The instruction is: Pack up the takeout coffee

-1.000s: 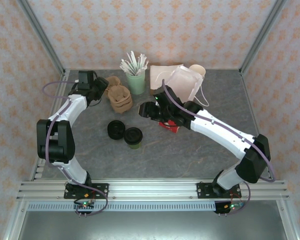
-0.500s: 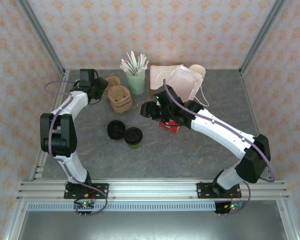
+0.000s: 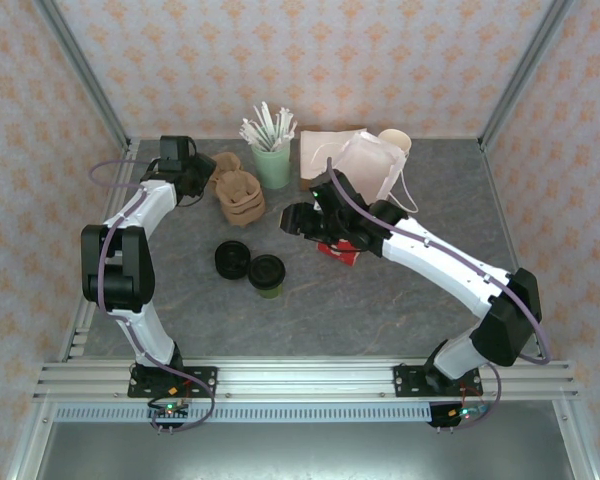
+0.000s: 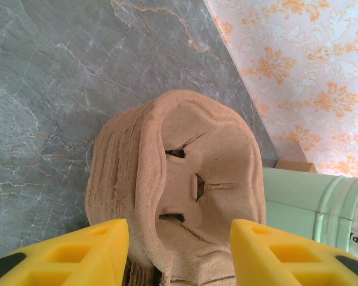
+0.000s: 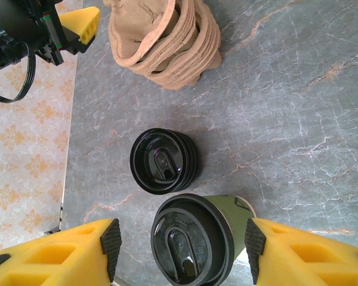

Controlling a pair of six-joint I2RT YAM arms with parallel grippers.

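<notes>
The coffee cup (image 3: 267, 275) stands near the tray stack (image 4: 191, 179), on its side toward the arm bases, with the open, empty right gripper (image 5: 182, 241) aimed at it, and the half-open left gripper (image 4: 179, 232) (nothing held yet) is still short of that stack, where closing may lift several nested trays together.

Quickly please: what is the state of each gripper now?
Left gripper: jaws part open near the pulp carrier stack, holding nothing.
Right gripper: open, holding nothing.
</notes>
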